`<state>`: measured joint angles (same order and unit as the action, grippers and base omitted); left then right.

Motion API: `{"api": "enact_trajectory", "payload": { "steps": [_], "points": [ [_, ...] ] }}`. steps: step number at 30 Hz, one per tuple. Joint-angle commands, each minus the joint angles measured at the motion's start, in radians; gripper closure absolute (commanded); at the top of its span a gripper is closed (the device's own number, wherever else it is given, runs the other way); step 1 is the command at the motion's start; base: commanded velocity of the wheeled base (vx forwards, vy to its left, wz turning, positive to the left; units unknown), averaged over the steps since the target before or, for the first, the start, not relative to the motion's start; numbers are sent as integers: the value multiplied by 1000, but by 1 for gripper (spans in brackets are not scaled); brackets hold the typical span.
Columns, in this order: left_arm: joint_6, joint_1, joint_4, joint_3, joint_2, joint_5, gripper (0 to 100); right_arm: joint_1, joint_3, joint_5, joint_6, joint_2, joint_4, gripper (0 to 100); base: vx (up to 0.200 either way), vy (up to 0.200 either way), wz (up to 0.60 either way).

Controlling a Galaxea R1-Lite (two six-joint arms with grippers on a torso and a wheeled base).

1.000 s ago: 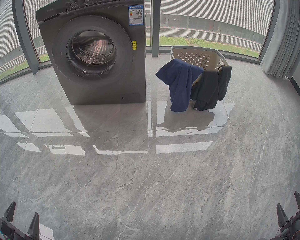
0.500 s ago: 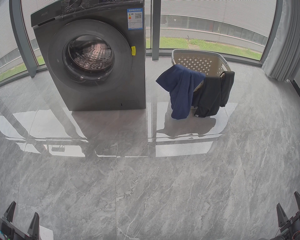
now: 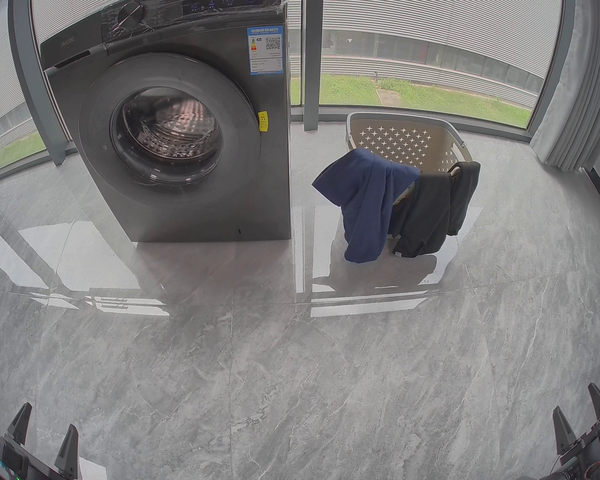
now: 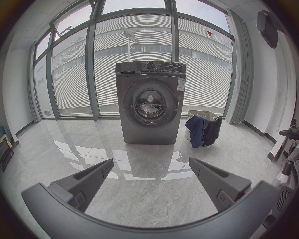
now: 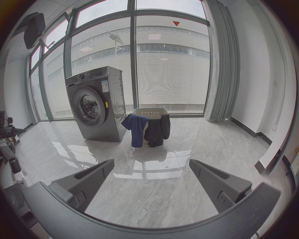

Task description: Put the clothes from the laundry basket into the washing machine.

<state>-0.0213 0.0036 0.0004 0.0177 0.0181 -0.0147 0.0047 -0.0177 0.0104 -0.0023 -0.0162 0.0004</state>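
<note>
Both arms are low and close to the robot, over bare floor [image 3: 312,387], well apart from the washer and the basket.

Left gripper [image 4: 151,162]: jaws wide, nothing in them. It points roughly at the washer front.
Right gripper [image 5: 151,163]: the same, jaws wide and empty, pointed roughly at the basket.

Washer [image 3: 181,137]: grey front-loader standing on the floor by the window [image 3: 425,56], on the robot's left. The drum shows through the round port. The door ring looks flush with the front, but I can't tell if it's latched. There is a yellow tag [image 3: 263,120] just beside the ring, a label [image 3: 266,50] at the upper corner of the front and a knob [image 3: 130,12] on the top panel.

Basket [image 3: 400,134]: beige with star-shaped holes, upright on the floor just right of the washer with a gap between them.

The clothes are on the basket, none in the washer:
- Blue garment [image 3: 365,200] is draped over the near rim at the washer-side corner and hangs outside, almost to the floor.
- Dark garment [image 3: 431,212] is draped over the near rim right beside the blue one, touching it. It hangs in two lobes, the outer one at the far-right corner. I can't tell if that's one piece or two.

The basket's inside is mostly hidden by the cloth; only the back wall shows.

A curtain [image 3: 572,94] hangs at the window's right end, well clear of the basket.
</note>
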Motion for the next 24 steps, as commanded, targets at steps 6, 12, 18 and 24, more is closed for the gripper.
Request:
{"api": "enact_trajectory", "payload": {
  "steps": [6,12,18,24],
  "points": [
    [-2,-2,1,-15,-15,1,0,0,18,0,-2,15,0,0,100,0,0],
    [-8,-2,1,-15,-15,-1,0,1,18,0,-2,15,0,0,200,0,0],
    [-8,-2,1,-15,-15,-1,0,1,18,0,-2,16,0,0,100,0,0],
    [-8,-1,1,-15,-15,-1,0,1,18,0,-2,16,0,0,0,0,0]
  ]
}}
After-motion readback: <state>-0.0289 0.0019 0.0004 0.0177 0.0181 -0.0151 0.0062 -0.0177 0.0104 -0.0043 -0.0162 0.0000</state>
